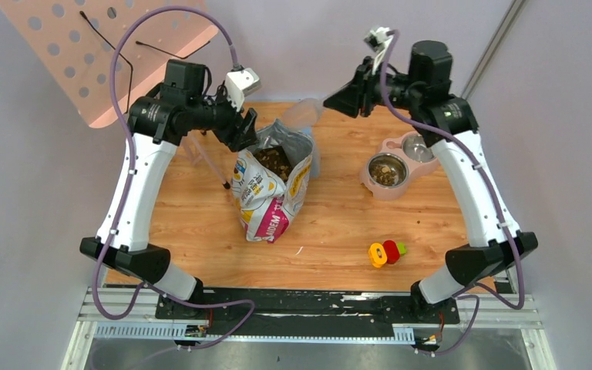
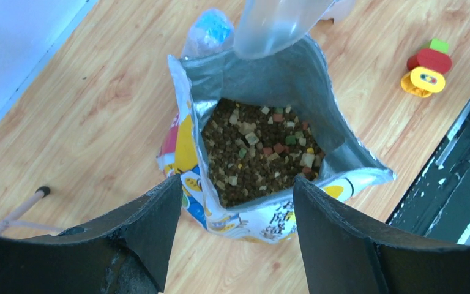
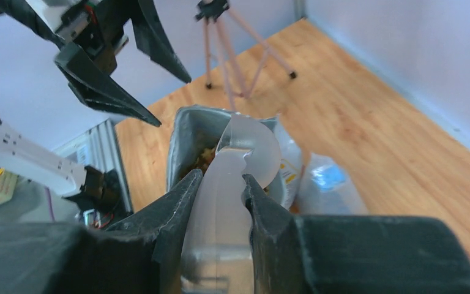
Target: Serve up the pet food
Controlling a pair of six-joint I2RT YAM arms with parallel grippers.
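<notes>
The pet food (image 1: pixel 275 160) is brown kibble with some coloured bits, heaped inside the open printed bag (image 1: pixel 266 204) standing mid-table. It fills the bag's mouth in the left wrist view (image 2: pixel 254 156). More kibble lies in the nearer steel bowl (image 1: pixel 386 171) of the pink stand (image 1: pixel 378 189). My left gripper (image 1: pixel 243 129) is open and empty just above the bag's left rim, with the bag edge just beyond its fingertips (image 2: pixel 153 226). My right gripper (image 1: pixel 341 99) is shut on a translucent plastic scoop (image 3: pixel 235 153), which hangs over the far side of the bag's opening (image 2: pixel 275 24).
A clear water bottle (image 2: pixel 208 30) lies behind the bag. A red, yellow and green toy (image 1: pixel 385 253) sits near the front right. A tripod (image 3: pixel 232 49) stands at the back left, under a pink perforated board (image 1: pixel 100 46).
</notes>
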